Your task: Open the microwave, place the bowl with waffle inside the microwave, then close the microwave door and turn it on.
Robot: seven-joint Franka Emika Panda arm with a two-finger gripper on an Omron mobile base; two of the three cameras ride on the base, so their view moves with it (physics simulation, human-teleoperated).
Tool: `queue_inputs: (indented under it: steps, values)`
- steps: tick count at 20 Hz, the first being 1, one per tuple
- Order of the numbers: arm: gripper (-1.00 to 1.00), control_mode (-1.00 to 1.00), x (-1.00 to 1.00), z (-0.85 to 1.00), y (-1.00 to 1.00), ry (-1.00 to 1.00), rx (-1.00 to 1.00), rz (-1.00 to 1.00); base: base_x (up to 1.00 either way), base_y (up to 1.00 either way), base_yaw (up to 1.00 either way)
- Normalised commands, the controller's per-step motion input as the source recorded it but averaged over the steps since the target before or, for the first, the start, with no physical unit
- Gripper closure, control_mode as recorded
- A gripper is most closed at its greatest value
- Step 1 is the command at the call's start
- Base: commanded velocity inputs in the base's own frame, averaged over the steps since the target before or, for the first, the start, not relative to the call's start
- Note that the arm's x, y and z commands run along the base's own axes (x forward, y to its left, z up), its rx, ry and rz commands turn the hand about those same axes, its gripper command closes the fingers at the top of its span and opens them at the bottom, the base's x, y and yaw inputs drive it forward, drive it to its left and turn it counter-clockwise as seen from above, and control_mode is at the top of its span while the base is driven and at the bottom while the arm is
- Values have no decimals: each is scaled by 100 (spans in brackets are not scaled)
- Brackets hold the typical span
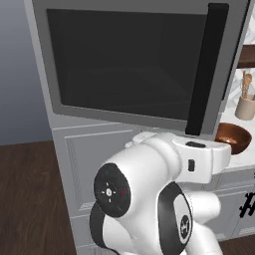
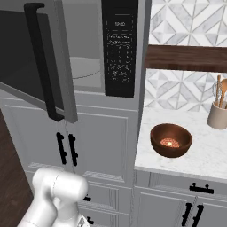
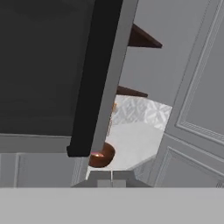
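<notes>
The arm [image 1: 164, 199] stands nearest, its white links rising below the open door [image 1: 134, 60]. The tool's tips sit at the bottom of the hand view as small grey shapes, too little shown to tell how wide they stand; nothing is seen between them.

One door, swung out from the microwave [image 2: 119, 48], with one dark glass window and one tall black bar handle [image 2: 42, 62] running down its free edge. In the hand view the handle [image 3: 94, 83] crosses just in front of the camera, and the bowl [image 3: 101, 156] peeks out beside its lower end.

Behind the door, the grey cavity with one round turntable [image 2: 84, 68] is open to view. Right of the cavity is one black control panel [image 2: 119, 44] with small white markings.

One reddish-brown bowl [image 2: 171, 140] rests on the counter [image 2: 204, 155] to the right of the microwave, well apart from it, with something pale orange in its bottom. Farther right of the microwave, at the back of the counter, stands one beige jar [image 2: 217, 115] holding wooden utensils.

The counter is white marble. Below the microwave and counter are grey panelled cabinets [image 2: 106, 142] with short black handles; two handles [image 2: 66, 148] sit side by side under the microwave. Above the counter, one dark wooden shelf [image 2: 186, 58] crosses a patterned grey-and-white tile wall [image 2: 186, 17]. The floor [image 1: 25, 199] is dark wood.
</notes>
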Motion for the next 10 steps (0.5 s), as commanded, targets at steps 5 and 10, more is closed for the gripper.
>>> queue_inputs:
  steps: [5, 10]
  values:
    - [100, -100, 7, -30, -100, 1, 12, 34, 0, 0, 0]
    - [100, -100, 8, -21, -97, 0, 15, 50, 0, 0, 0]
